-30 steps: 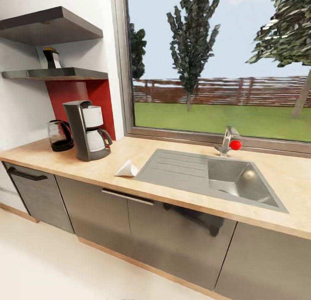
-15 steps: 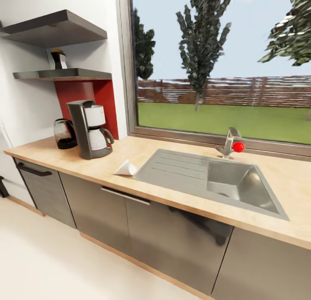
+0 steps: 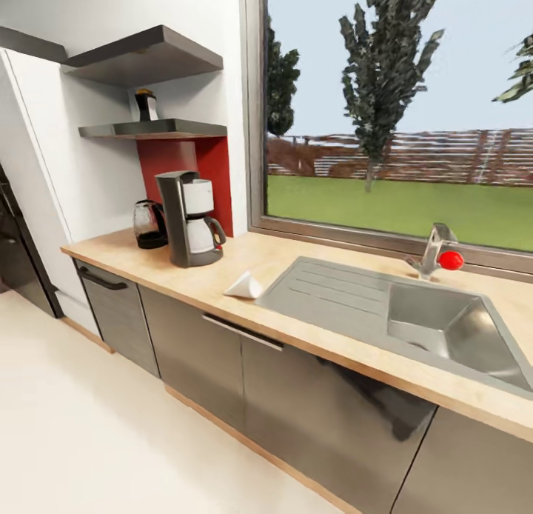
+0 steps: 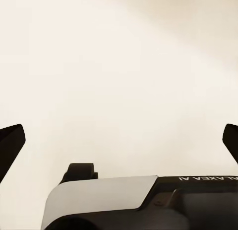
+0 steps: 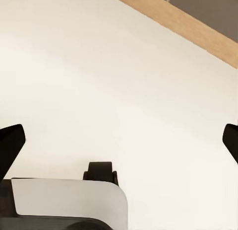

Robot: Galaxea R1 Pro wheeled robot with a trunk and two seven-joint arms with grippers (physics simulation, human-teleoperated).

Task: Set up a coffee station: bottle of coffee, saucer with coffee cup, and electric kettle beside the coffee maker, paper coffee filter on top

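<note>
- Both hands hang over bare floor, left hand [image 4: 119,140] and right hand [image 5: 119,143] released, fingers spread, nothing held.
- Far ahead of them: coffee maker [image 3: 190,218] and kettle [image 3: 150,224] on the counter [image 3: 296,258], filter [image 3: 245,285] beside, bottle [image 3: 146,104] on the shelf [image 3: 155,129].
- Risk: reaching for that high bottle could tip it.
- Since earlier, the view has swung left.

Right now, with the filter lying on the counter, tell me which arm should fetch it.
Neither has a clear edge yet. The left pincer and right pincer both hang open over bare floor. The paper filter lies left of centre in the head view, beside the sink, slightly favouring the left.
</note>
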